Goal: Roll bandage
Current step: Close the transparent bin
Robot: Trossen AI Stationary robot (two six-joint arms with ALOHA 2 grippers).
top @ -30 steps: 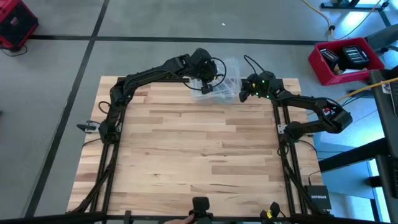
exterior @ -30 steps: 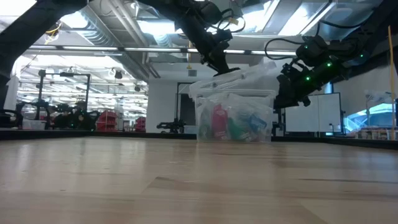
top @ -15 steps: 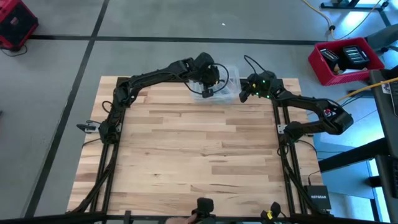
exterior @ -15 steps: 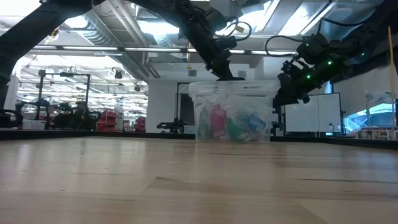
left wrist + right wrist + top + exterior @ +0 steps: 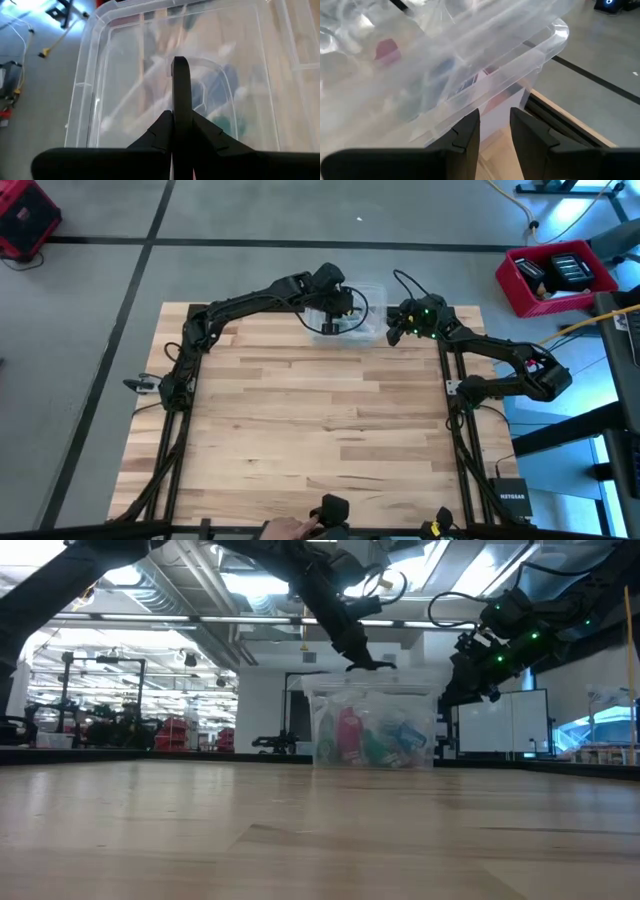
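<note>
"NETGEAR" can be read on the black box at the near right corner; the left gripper (image 5: 180, 67) is pressed together on the lid (image 5: 125, 75), the right gripper (image 5: 495, 122) slightly parted beside the box (image 5: 372, 725).

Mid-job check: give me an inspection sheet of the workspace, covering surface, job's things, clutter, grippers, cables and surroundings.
Surface: wooden table, bare except at the far edge.
Job's things: no loose bandage seen; something blue shows inside the clear box, too blurred to identify.
Clutter: the lidded box stands at the far edge, with pink, green and blue items inside.
Grippers: left gripper shut, resting on the box lid; right gripper slightly parted beside the box, holding nothing.
Cables: wires loop along both arms; a yellow cable lies on the floor.
Surroundings: red bin on the floor to the right; a person's hand at the near edge.
</note>
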